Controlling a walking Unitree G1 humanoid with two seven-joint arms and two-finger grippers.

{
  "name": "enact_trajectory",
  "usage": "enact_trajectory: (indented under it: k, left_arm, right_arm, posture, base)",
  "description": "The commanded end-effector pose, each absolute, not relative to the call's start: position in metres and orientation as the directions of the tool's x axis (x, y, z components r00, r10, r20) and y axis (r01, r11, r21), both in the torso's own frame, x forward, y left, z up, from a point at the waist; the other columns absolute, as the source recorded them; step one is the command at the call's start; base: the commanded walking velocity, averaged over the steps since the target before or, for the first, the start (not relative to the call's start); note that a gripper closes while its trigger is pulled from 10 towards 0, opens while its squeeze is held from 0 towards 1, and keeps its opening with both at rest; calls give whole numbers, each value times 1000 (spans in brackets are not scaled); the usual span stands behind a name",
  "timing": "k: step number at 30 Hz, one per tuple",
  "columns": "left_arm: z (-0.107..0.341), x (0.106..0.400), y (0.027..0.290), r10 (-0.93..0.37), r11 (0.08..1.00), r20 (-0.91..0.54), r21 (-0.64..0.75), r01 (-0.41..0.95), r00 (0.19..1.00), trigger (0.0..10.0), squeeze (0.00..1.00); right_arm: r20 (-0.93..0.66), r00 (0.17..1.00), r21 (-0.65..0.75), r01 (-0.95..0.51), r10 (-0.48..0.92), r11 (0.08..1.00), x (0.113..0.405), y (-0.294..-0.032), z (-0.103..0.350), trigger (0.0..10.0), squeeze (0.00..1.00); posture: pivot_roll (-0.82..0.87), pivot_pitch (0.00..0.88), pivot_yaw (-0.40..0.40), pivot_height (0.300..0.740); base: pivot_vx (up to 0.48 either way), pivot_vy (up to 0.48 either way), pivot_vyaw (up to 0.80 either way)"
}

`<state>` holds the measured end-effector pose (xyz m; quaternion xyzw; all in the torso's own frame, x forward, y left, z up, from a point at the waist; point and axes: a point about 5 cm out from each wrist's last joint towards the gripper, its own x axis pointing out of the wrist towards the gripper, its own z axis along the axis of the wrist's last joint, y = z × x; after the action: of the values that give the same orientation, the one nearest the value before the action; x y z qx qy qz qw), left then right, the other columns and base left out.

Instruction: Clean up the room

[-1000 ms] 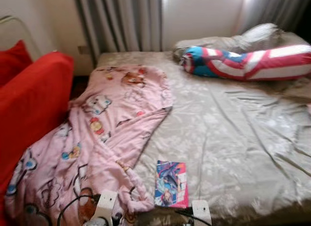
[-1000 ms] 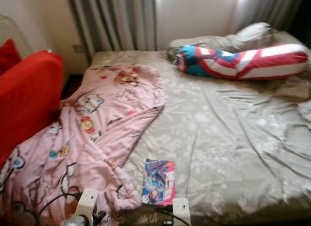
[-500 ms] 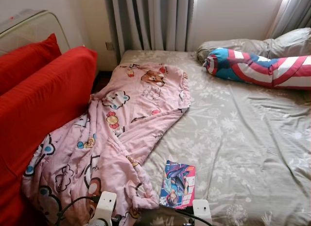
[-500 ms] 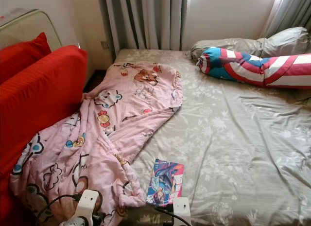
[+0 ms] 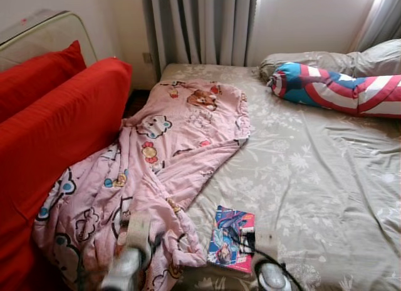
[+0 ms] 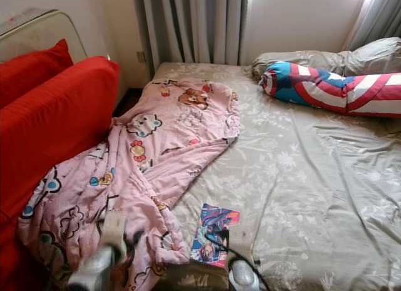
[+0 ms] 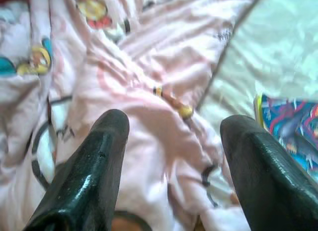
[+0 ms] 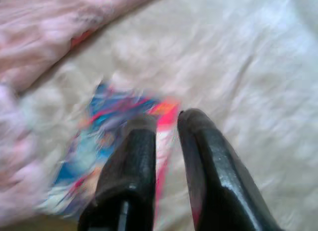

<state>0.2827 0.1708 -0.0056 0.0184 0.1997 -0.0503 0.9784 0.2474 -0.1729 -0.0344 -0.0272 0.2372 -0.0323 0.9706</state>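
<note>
Head stereo pair looking down across the bed (image 5: 313, 172), wrist cameras close above, all sharing the book (image 5: 232, 239)

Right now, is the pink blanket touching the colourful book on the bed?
Apart. The left eye view shows a strip of grey sheet between the pink blanket and the book.

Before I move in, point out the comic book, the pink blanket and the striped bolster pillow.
comic book (image 5: 230, 246), left eye view, centre of its cover.
pink blanket (image 5: 169, 153), left eye view, middle of the spread fabric.
striped bolster pillow (image 5: 338, 91), left eye view, mid-length on its side.
</note>
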Motion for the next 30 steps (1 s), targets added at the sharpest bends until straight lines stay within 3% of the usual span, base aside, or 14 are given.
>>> enact_trajectory:
  k: [1,2,11,13,15,18,23,26,30]
  left_arm:
    - [-18,269,180,-65,998,-431,-16,65,900,10000,0]
    - [-16,267,184,-74,997,-399,-19,73,914,10000,0]
    - [-13,256,199,-68,998,-322,-5,70,944,10000,0]
    - [3,254,207,-66,996,-214,45,78,974,10000,0]
    - [7,254,208,-70,995,-190,61,83,979,10000,0]
    - [20,256,211,-123,970,-144,192,150,982,10000,0]
    - [36,261,228,-108,959,-86,253,127,990,10000,0]
    - [55,264,233,-150,909,-25,389,148,988,10000,0]
    - [52,259,237,-73,952,-49,294,85,996,10000,0]
  right_arm:
    - [-379,920,-64,83,-101,994,247,-202,-24,10000,0]
    - [-308,947,-68,74,-92,995,248,-209,-16,10000,0]
    - [-157,981,-67,103,-113,992,241,-209,-1,10000,0]
    - [-133,984,-42,118,-122,992,233,-204,0,10000,0]
    - [-127,985,-37,113,-117,993,231,-202,0,10000,0]
    - [-112,991,-41,76,-80,996,228,-192,1,10000,0]
    - [-76,996,-22,41,-43,999,228,-186,10,10000,0]
    - [-52,998,-17,46,-47,999,230,-187,18,10000,0]
    - [-48,996,-10,75,-76,997,229,-190,22,10000,0]
  posture:
    - [-103,17,2,740]
    - [-104,22,-3,740]
    - [-98,28,-6,740]
    - [-106,25,-3,740]
    - [-106,22,-1,740]
    - [-121,11,3,740]
    - [-120,0,2,740]
    - [-121,0,0,740]
    - [-119,0,-1,740]
  base:
    - [0,0,0]
    - [0,0,0]
    - [0,0,0]
    - [0,0,0]
    - [0,0,0]
    - [0,0,0]
    - [0,0,0]
    - [0,0,0]
    - [0,0,0]
